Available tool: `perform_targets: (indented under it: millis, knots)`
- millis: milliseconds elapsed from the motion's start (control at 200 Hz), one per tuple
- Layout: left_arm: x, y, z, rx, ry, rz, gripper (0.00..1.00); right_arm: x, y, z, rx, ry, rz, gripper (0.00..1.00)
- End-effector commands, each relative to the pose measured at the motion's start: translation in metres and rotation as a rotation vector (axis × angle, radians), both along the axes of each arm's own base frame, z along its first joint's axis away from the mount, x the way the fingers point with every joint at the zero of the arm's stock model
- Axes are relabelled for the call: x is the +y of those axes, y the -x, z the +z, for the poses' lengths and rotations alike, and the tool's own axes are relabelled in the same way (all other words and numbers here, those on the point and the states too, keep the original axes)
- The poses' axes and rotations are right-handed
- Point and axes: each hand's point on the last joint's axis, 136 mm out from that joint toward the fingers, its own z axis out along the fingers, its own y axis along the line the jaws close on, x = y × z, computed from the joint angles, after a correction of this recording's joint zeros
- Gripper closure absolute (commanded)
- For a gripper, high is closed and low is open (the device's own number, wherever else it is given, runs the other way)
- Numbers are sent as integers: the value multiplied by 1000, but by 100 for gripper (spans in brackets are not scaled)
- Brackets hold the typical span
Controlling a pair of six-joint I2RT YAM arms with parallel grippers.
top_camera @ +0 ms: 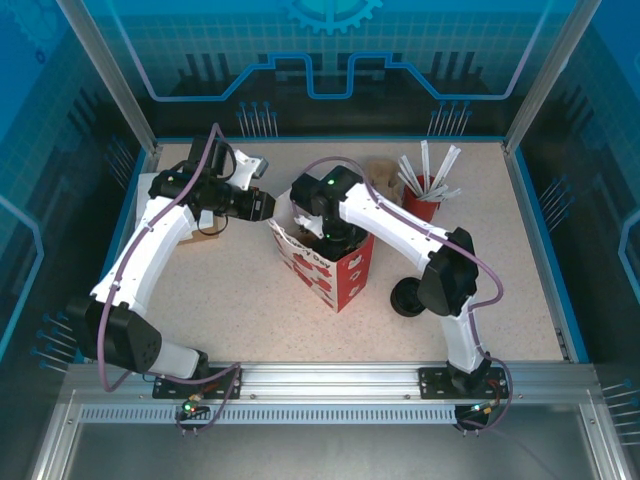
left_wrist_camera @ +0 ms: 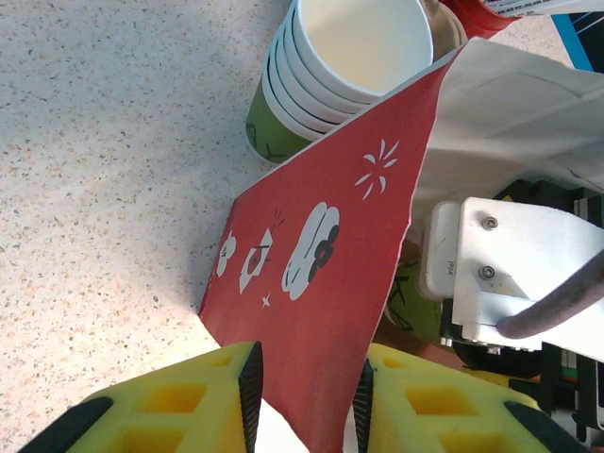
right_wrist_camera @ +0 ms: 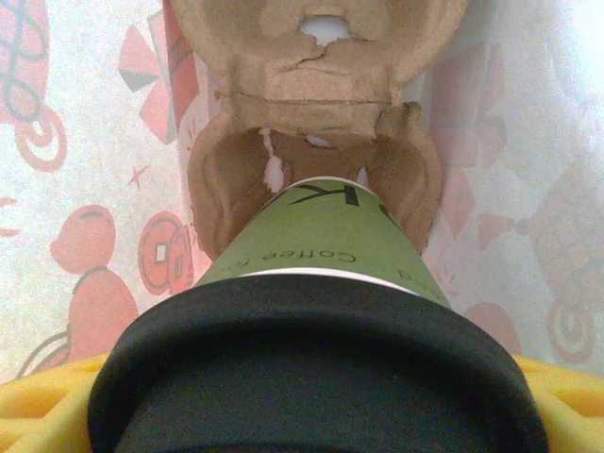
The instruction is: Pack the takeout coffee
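Items counted: one takeout coffee, one red paper bag, one cardboard cup carrier, one stack of lidless cups, one red pot of white sticks and one pile of black lids.

The takeout coffee is inside the bag, lid towards the right wrist camera. Its base sits at a socket of the carrier, which lies on the bag's floor. Two sockets of the carrier can be seen.

The right gripper reaches down into the bag, its jaws wide with a yellow finger on each side of the black lid, clasping the cup.

The left gripper is at the bag's rim, jaws narrow with the red flap between them. Whether the pads press the paper cannot be told.

The cup stack shows five rims, as far as the angle allows. It stands on the table just behind the bag.
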Motion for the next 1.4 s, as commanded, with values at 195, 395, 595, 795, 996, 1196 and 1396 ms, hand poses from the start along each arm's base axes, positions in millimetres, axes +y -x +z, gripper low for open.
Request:
perform_targets:
  millis: [195,395,595,795,996,1196,1396]
  knots:
    - [3,6,-12,28,-34,-6,66,0,3,1,-25,-26,9,18]
    - [4,5,-14,29,-45,-3,66,-3,4,-6,-26,-19,12,18]
    - [6,4,-20,44,-63,4,65,-3,5,-15,-17,-13,19,18]
    - [7,4,-23,51,-67,6,64,-6,6,-25,-7,-2,27,18]
    - [7,4,-24,53,-70,6,64,-7,9,-37,11,0,27,18]
    - [8,4,-22,50,-72,6,63,-11,13,-49,30,21,34,18]
    - [8,4,-22,52,-75,5,63,-15,16,-60,47,35,36,18]
